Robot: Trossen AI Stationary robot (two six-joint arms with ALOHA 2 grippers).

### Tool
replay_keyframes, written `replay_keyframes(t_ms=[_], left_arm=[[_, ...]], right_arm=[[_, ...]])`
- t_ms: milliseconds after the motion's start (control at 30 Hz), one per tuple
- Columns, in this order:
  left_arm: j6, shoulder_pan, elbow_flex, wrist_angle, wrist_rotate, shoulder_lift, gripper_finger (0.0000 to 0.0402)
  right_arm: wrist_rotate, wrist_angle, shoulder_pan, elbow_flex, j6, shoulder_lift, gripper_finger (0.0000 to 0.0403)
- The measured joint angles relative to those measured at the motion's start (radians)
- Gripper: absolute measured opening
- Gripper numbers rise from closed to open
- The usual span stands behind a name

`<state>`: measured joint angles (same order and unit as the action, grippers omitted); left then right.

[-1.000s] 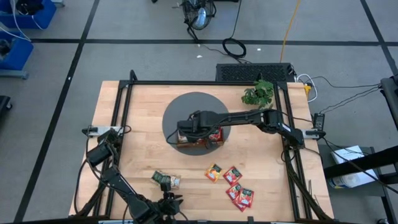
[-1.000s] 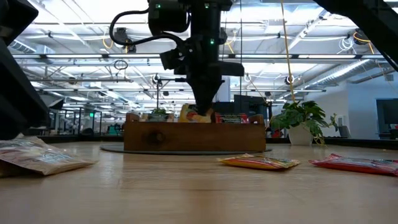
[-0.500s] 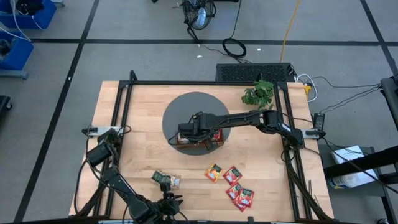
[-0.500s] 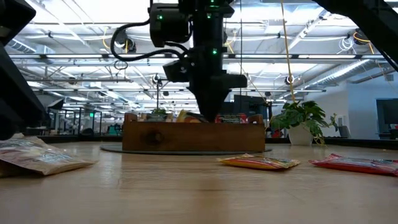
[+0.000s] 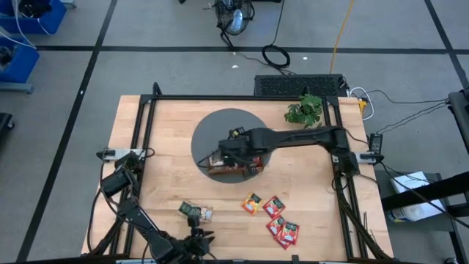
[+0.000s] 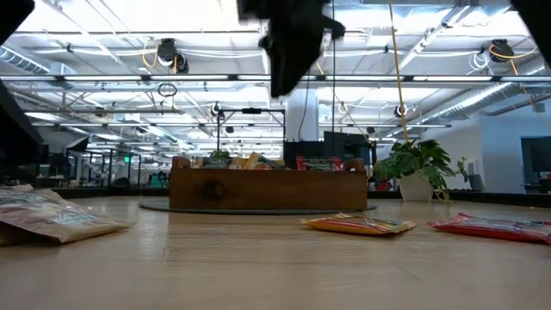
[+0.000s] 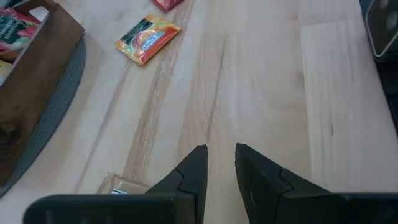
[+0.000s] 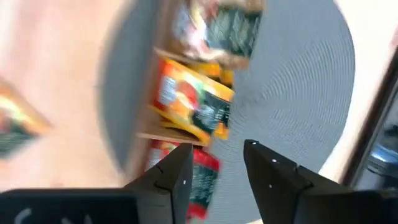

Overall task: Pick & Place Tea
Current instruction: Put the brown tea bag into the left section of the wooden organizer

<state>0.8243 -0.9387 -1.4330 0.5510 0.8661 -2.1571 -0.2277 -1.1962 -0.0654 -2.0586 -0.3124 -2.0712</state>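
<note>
- While parked at the table's near left edge, left gripper point(image 7: 219, 163), fingers slightly apart, empty.
- Just beside: green tea sachets point(image 5: 195, 212).
- Above the wooden tray point(image 5: 229, 170): right gripper point(image 8: 216, 163), parted, empty.
- Rightward, loose orange and red sachets point(image 5: 277, 218).

1. The table point(image 5: 168, 139) is pale wood, smooth and matt, with visible grain.
2. The round mat point(image 5: 209, 128) is grey, matt, with fine ridges.
3. The tray point(image 6: 267, 189) is brown wood, dull.
4. The sachets point(image 5: 278, 220), at five o'clock from the tray, look like glossy printed foil.
5. The gripper fingers point(image 7: 196, 174) are dark matt plastic.
</note>
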Motion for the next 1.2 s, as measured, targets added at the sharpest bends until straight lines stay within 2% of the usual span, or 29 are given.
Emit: replay_keyframes(t_ms=[67,133,267,400,500,600,667,867,1100,1200], left_arm=[[0.01,-0.003,0.0,0.001,0.0,0.0,0.0088],[0.02,-0.007,0.0,0.004,0.0,0.0,0.0088],[0.047,-0.022,-0.001,0.04,-0.001,0.025,0.0088],[0.163,-0.047,-0.021,0.176,0.008,0.121,0.0088],[0.257,-0.069,-0.024,0.257,0.067,0.221,0.0088],[0.387,-0.098,-0.026,0.324,0.18,0.293,0.0088],[0.435,-0.109,-0.026,0.331,0.216,0.306,0.0088],[0.517,-0.108,-0.025,0.324,0.167,0.243,0.0088],[0.613,-0.098,-0.024,0.324,0.068,0.143,0.0088],[0.624,-0.098,-0.023,0.323,-0.016,0.125,0.0088]], right_arm=[[0.068,0.076,-0.035,0.054,0.035,0.07,0.0124],[0.114,0.228,-0.092,0.159,0.045,0.147,0.0112],[0.137,0.567,-0.22,0.449,0.044,0.298,0.0075],[0.131,0.984,-0.332,0.762,0.032,0.424,0.003],[0.15,1.256,-0.379,0.953,0.06,0.47,0.0005],[0.172,1.474,-0.397,1.089,0.127,0.479,0.0008],[0.177,1.605,-0.406,1.163,0.157,0.467,0.0006],[0.181,1.808,-0.414,1.309,0.165,0.436,0.0003],[0.181,1.862,-0.415,1.315,0.195,0.437,0.0001],[0.181,1.883,-0.413,1.315,0.196,0.436,0.0001]])
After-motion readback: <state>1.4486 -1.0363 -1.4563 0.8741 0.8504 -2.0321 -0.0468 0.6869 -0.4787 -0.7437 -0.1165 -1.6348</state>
